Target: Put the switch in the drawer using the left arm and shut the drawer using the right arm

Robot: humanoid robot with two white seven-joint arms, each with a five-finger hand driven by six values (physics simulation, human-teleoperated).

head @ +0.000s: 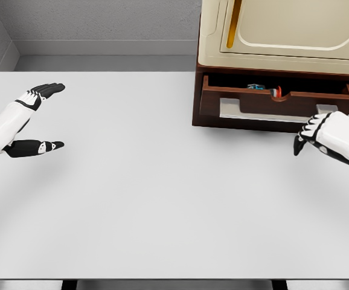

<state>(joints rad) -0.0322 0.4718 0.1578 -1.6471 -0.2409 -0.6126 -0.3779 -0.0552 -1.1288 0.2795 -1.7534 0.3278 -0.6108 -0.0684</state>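
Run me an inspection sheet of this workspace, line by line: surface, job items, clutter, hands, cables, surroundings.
Surface: white table, flat and plain.
Job's things: brown drawer at the cabinet's base stands open; a small blue and red object, probably the switch, lies inside.
Clutter: nothing seen.
Hands: left hand over the table's left side, fingers spread, holding nothing; right hand in front of the drawer face, fingers curled, holding nothing; contact with the drawer cannot be told.
Cables: nothing seen.
Surroundings: cream cabinet above the drawer, grey wall behind.
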